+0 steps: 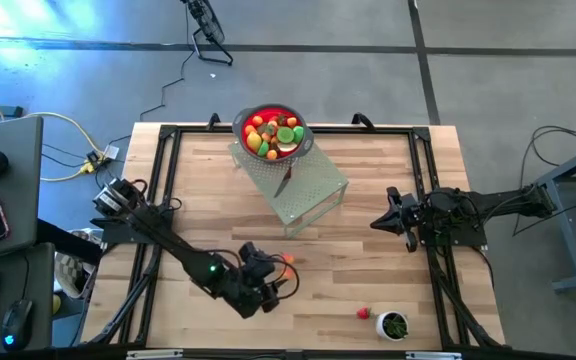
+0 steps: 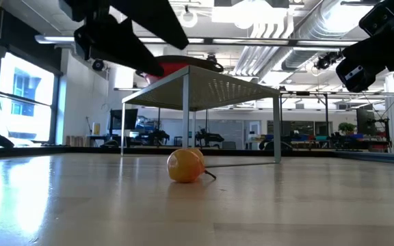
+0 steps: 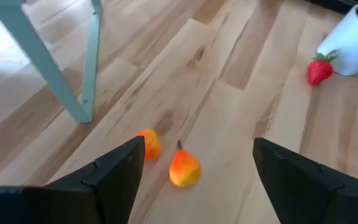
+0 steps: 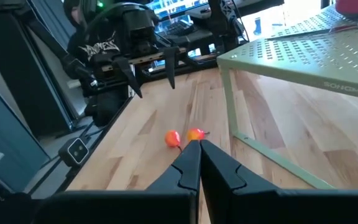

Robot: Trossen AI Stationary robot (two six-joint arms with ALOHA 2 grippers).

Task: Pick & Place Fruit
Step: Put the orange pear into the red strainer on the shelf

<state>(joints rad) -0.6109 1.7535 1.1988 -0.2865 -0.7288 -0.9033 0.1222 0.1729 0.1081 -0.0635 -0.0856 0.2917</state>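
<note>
Two small orange toy fruit pieces lie side by side on the wooden table, seen as two orange spots from above and as one piece in the low view. My left gripper hovers open above and just near of them, slanting down, touching nothing. A red bowl filled with fruit stands on a green perforated stand. A strawberry lies near the front edge. My right gripper waits shut at the table's right.
A silver knife lies on the stand's top. A small white cup with green contents stands beside the strawberry at the front right. The stand's thin legs come down just beyond the two fruit pieces. Black frame rails border the table.
</note>
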